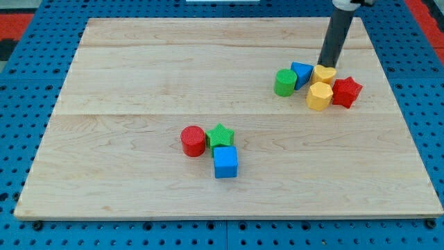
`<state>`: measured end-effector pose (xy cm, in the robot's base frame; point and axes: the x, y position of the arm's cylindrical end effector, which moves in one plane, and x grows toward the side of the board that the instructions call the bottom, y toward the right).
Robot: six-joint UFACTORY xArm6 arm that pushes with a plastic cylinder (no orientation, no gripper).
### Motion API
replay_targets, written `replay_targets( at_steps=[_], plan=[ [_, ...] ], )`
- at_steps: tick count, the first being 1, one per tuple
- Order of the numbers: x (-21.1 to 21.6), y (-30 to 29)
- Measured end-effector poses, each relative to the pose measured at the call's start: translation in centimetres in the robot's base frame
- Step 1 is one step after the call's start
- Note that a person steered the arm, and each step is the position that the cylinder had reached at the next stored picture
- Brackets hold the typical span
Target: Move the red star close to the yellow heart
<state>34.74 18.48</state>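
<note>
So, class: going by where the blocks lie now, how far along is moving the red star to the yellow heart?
Looks done: the red star sits beside the yellow heart, nearly touching. In hand: my tip rests at the heart's top edge, away from the star. Left: little, perhaps backing off. The yellow hexagon crowds both.

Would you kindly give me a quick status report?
My tip at the yellow heart's top edge. Red star already beside heart, right of yellow hexagon. Nothing between them.

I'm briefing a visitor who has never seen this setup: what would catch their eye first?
Probably the dark rod at the view's upper right, my tip at the top edge of the yellow heart. Around it crowd a red star, a yellow hexagon, a blue triangle and a green cylinder.
</note>
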Motion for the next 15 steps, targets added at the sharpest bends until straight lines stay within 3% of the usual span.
replay_targets(
  at_steps=[2, 3, 4, 5, 6, 7, 9, 11, 14, 15],
  plan=[
    [1.4, -3.4],
    [-1.1, -3.0],
    [-1.1, 2.9],
    [5.0, 5.1],
    [8.4, 11.0],
    [10.1, 10.5],
    [9.9, -1.7],
    [11.0, 0.1],
    [6.5, 3.8],
    [2.7, 4.2]
  ],
)
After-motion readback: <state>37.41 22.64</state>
